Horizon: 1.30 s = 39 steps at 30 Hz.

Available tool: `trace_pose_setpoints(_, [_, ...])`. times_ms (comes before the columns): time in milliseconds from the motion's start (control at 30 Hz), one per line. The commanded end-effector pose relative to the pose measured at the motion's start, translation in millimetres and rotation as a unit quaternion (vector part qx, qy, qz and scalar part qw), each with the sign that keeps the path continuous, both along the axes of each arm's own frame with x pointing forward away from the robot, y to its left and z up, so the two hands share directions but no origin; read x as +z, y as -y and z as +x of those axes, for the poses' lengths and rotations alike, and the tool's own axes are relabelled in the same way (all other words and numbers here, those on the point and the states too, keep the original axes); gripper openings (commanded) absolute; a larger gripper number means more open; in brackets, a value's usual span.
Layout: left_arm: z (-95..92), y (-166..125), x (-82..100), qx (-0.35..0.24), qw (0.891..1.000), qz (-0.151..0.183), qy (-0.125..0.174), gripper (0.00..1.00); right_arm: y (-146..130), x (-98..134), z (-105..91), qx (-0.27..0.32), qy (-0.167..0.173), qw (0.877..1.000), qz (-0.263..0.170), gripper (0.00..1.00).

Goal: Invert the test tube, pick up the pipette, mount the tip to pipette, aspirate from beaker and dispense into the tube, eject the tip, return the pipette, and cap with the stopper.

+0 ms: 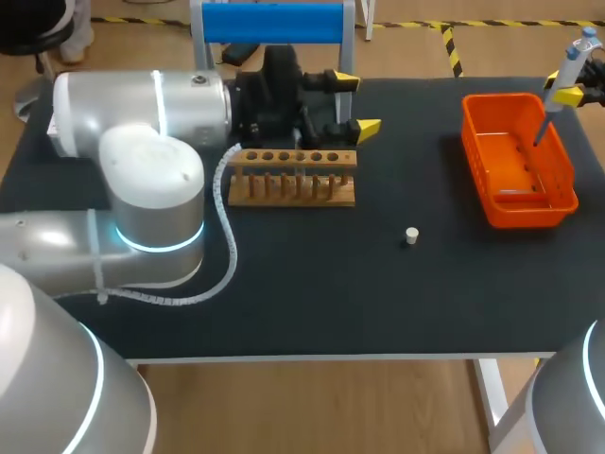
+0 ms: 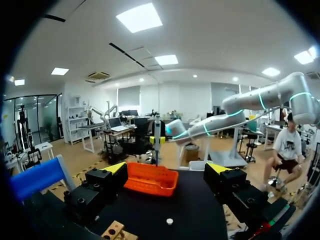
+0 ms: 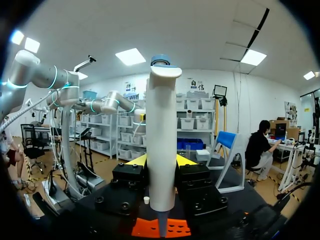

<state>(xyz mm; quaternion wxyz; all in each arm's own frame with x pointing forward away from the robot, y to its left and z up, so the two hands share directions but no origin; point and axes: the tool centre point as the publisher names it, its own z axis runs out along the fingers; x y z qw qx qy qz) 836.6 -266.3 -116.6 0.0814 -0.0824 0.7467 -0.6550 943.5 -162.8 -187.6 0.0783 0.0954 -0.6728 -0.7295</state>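
Note:
My right gripper [image 1: 570, 93] is shut on a white pipette [image 1: 565, 68] with a blue top. It holds the pipette upright over the far end of the orange basket [image 1: 558, 203], with the lower end pointing down into it. In the right wrist view the pipette [image 3: 162, 145] stands between the yellow-tipped fingers of that gripper [image 3: 161, 161]. My left gripper [image 1: 357, 102] is open and holds nothing, just behind the wooden tube rack [image 1: 293, 177]. A small white stopper [image 1: 411, 235] lies on the black table between the rack and the basket.
From the left wrist, the orange basket [image 2: 150, 179] lies ahead of the open left gripper [image 2: 166, 167], with the stopper [image 2: 170, 221] nearer and a corner of the rack [image 2: 114, 231] below. A blue stand [image 1: 274, 21] is at the table's back edge.

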Motion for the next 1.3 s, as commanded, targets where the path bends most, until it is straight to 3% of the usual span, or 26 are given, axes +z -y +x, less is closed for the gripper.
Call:
trace_pose_setpoints(33, [2.4,0,2.9,-0.006,1.000,-0.017,0.006,1.00,1,0,1.7,0.003,0.000,1.000,-0.001,0.00])
trace_pose_setpoints(400, [4.4,4,10.9,0.017,0.999,-0.027,0.019,1.00,1,0,1.7,0.003,0.000,1.000,-0.001,0.00])
trace_pose_setpoints(667, [6.0,9,20.2,0.019,1.000,-0.008,0.015,1.00,1,0,1.7,0.003,0.000,1.000,-0.001,0.00])
trace_pose_setpoints(1300, [6.0,9,20.2,0.019,1.000,-0.008,0.015,1.00,1,0,1.7,0.003,0.000,1.000,-0.001,0.00])
